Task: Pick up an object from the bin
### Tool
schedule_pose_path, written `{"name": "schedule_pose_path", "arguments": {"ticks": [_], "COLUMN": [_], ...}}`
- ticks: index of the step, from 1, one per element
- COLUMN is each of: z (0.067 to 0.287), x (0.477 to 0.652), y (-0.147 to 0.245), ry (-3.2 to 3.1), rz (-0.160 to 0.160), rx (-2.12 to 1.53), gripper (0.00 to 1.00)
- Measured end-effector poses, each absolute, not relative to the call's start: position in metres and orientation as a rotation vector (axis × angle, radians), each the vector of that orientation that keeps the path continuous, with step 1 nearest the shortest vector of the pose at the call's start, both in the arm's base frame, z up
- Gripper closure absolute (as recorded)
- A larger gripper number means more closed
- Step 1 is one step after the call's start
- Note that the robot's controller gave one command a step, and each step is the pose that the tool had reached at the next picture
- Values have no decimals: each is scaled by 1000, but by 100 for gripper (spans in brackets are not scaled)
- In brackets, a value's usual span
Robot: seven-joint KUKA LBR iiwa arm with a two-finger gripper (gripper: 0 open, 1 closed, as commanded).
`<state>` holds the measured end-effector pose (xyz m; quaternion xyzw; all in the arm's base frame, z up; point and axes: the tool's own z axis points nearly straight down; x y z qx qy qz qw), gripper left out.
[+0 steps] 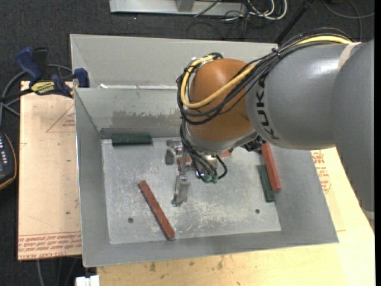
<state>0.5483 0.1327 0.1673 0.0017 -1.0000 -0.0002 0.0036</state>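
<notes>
My gripper (179, 194) hangs low over the middle of the bin floor, under the arm's wrist. A red-brown flat bar (156, 209) lies diagonally on the floor just to its front left, a short way apart from it. A dark green bar (131, 139) rests along the back wall, further to the left. I see nothing held in the gripper.
Against the right side of the bin lie a red bar (271, 167) and a dark green bar (265, 184) side by side, the red bar's far end reaching the arm. The arm and its orange cover hang over the bin's back right.
</notes>
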Motion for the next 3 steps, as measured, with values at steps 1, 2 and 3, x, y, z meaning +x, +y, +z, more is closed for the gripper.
{"name": "schedule_pose_path", "arguments": {"ticks": [1, 2, 3], "z": [66, 70, 234], "x": [502, 505, 512], "y": [160, 159, 143], "ry": [-3133, -3142, -3151], "rz": [-1, -3, -5], "rx": [33, 26, 5], "gripper": [0, 100, 100]}}
